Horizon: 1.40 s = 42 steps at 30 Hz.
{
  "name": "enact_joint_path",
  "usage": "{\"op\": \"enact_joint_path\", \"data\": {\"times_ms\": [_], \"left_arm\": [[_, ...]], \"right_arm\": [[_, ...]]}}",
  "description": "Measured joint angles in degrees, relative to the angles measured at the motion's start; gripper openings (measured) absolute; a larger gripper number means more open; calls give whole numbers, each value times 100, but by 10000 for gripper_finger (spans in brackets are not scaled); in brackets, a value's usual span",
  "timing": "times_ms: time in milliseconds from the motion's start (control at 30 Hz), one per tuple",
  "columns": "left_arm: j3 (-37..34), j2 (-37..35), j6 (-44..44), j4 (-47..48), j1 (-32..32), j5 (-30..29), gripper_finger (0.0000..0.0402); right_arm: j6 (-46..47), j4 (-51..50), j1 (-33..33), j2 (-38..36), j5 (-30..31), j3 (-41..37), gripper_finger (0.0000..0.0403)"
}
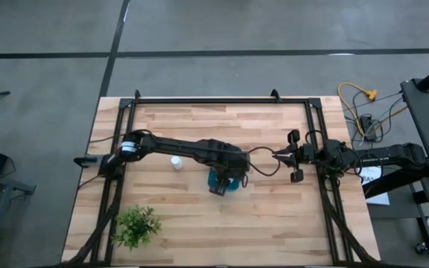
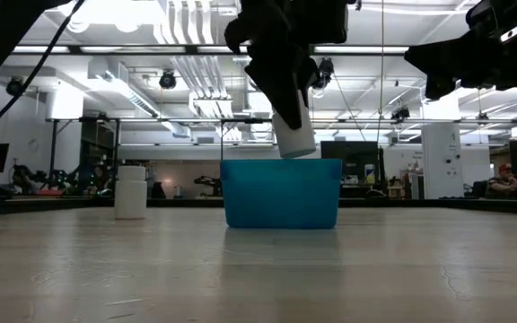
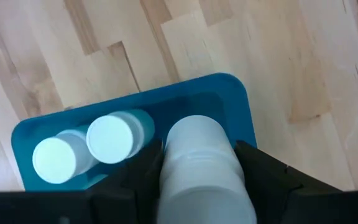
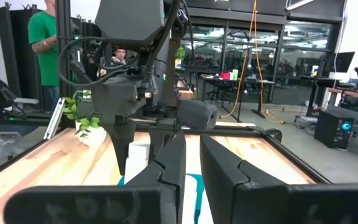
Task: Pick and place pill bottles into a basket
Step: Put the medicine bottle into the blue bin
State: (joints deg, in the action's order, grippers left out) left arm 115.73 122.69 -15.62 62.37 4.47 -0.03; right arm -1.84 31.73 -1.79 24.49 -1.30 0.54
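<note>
— Teal plastic nearest: where's the basket [image 2: 281, 193]?
— Mid-table, with the left gripper [image 1: 225, 181] straight above it, fingers clamped on a white pill bottle [image 2: 293, 133] hanging just over the rim.
— Anything inside?
— Two capped bottles [image 3: 86, 146], side by side.
— Farther off?
— One lone bottle [image 1: 176, 161] upright on the wooden table [image 1: 274, 216], beside the left arm. The right gripper [image 1: 280, 156] waits off to the side, seemingly pinched shut and empty.
</note>
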Motion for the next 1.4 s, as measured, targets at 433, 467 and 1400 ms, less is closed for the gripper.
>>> {"op": "enact_joint_path", "data": {"times_ms": [433, 467, 1400], "left_arm": [[-461, -4, -2, -679, 0, 1, 159], [-502, -4, -2, -722, 0, 2, 159], [-1527, -7, 23, -1883, 0, -27, 159]], "right_arm": [[17, 0, 0, -1, -2, 0, 38], [19, 0, -1, 0, -2, 0, 38], [36, 0, 1, -1, -4, 0, 38]]}}
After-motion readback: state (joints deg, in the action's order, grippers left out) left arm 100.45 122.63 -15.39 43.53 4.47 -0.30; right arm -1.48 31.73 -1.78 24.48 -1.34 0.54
